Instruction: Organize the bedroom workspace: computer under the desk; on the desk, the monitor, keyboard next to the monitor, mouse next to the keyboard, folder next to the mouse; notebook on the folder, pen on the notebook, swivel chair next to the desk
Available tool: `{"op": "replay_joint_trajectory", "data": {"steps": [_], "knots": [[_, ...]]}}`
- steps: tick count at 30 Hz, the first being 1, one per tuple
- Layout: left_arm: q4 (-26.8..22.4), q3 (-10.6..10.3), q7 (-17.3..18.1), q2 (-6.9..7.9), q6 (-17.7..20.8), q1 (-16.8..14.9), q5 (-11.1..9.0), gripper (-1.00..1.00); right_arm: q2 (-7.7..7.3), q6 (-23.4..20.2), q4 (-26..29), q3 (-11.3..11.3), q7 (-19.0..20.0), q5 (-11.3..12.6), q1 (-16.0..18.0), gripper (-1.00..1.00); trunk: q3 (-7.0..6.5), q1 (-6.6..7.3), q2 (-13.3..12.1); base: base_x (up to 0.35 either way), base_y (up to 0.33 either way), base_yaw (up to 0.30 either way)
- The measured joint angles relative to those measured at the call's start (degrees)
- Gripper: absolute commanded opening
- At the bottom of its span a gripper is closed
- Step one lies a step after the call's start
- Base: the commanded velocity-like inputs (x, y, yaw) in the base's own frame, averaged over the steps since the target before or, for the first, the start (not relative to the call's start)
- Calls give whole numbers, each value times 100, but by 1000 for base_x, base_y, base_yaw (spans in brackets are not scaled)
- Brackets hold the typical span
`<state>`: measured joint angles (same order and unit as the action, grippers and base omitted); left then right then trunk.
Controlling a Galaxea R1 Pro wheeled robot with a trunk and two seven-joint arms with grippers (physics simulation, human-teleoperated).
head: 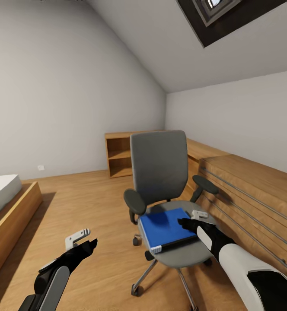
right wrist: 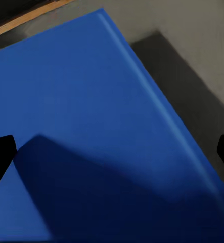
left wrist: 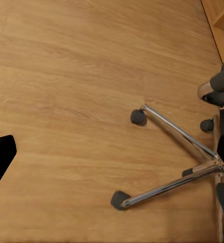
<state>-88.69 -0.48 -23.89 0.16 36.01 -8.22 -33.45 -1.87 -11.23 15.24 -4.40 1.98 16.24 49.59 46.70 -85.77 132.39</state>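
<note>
Folder (head: pixel 168 228) pickup is the step in hand: the bright-blue folder lies flat on the seat of the swivel chair (head: pixel 158 172), directly under the right gripper (head: pixel 189 221), which hangs over its near right edge. In the right wrist view the two dark fingertips (right wrist: pixel 0 157) stand wide apart, one over the blue cover and one past the folder's edge over the grey seat, with nothing between them, so that gripper is spread open and empty. To do this well, I judge the arm should come lower and take the folder by its long edge, one finger sliding under that edge and one pressing on the cover, then lift level so the pages do not fan out; the chair rolls on casters, so a sideways push could move it.

The left gripper (head: pixel 81 240) hangs low over the floor (left wrist: pixel 66 76) to the chair's left, apparently open and holding nothing. Its wrist camera gives the chrome star base and casters (left wrist: pixel 138 117), whereas the head view adds the wooden cabinets (head: pixel 247 190) beyond the right gripper
</note>
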Motion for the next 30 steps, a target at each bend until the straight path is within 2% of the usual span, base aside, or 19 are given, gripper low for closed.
{"op": "replay_joint_trajectory", "data": {"steps": [12,21,30], "knots": [[0,0,0,0,0,0,3,100,0,3,-1,0,2,3,0,100,0,2,0,-40,0,0],[9,0,0,0,0,0,-6,100,-3,6,-3,-2,1,9,0,100,0,1,0,-202,0,0],[43,0,0,0,0,0,-5,100,-3,8,-4,-4,-3,-11,0,100,0,2,0,-23,0,0]]}}
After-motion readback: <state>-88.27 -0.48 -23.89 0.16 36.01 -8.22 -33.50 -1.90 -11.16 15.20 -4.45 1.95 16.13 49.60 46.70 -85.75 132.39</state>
